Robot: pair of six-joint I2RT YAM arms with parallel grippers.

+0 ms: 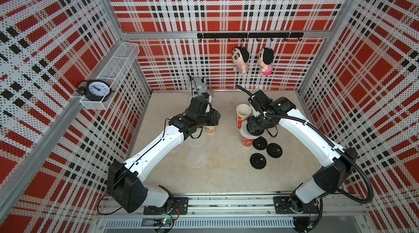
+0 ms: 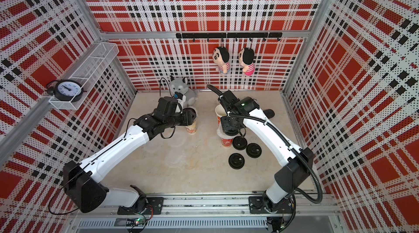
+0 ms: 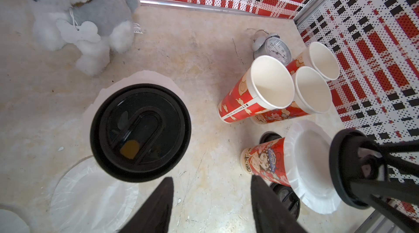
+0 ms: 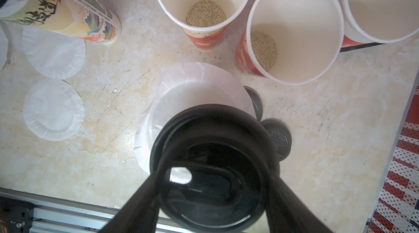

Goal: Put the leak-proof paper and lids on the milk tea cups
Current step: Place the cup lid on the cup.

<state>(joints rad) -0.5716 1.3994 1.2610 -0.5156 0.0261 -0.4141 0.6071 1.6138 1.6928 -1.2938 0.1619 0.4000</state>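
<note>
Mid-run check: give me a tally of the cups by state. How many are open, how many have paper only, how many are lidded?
Open cups: 3
Papered cup, no lid on; right gripper holds a black lid over it: 1
Papered and lidded cup: 1
Total: 5 cups

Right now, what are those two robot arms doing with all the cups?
The right jaws hold a black lid over a red cup already topped with leak-proof paper. The left jaws hang open above the cream cup, which wears paper and a lid. Three cups stand uncovered; three spare sheets lie on the table.
</note>
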